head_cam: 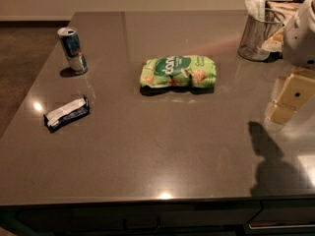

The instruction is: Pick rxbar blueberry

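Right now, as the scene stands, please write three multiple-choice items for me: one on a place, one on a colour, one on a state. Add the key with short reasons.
1. Where does the rxbar blueberry lie?
A. on the left part of the counter, in front of the can
B. at the far right edge
C. on the floor

2. The chip bag is mostly:
A. red
B. green
C. white

3. The bar is:
A. lifted into the air
B. lying flat, untouched
C. standing on end

Key: 1 A, it lies nearer the camera than the can. 2 B, its wrapper is bright green. 3 B, the gripper hangs at the right edge, far from the bar.
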Motion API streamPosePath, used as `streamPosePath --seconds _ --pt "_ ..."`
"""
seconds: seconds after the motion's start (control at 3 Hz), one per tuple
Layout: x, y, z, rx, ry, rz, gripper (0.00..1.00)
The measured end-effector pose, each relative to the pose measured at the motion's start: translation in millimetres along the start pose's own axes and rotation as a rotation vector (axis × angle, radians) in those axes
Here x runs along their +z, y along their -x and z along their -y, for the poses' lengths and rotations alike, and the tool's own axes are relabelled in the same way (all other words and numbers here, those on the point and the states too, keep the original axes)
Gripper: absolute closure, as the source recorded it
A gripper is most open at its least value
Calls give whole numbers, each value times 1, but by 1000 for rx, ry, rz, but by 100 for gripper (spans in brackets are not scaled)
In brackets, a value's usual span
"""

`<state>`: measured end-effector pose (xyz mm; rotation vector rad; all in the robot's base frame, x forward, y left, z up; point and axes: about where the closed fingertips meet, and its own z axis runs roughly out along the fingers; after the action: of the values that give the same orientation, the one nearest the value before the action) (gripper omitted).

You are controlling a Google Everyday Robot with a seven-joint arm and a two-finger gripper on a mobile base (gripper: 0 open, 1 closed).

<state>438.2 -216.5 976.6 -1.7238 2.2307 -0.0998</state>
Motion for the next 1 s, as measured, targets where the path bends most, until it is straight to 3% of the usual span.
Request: streamPosePath --seconds 0.33,0.67,1.0 --pt "-1 6 1 -10 -3 0 0" --pt "-5 32 3 -52 -15 1 0" --pt "0 89 -1 -140 -17 22 0"
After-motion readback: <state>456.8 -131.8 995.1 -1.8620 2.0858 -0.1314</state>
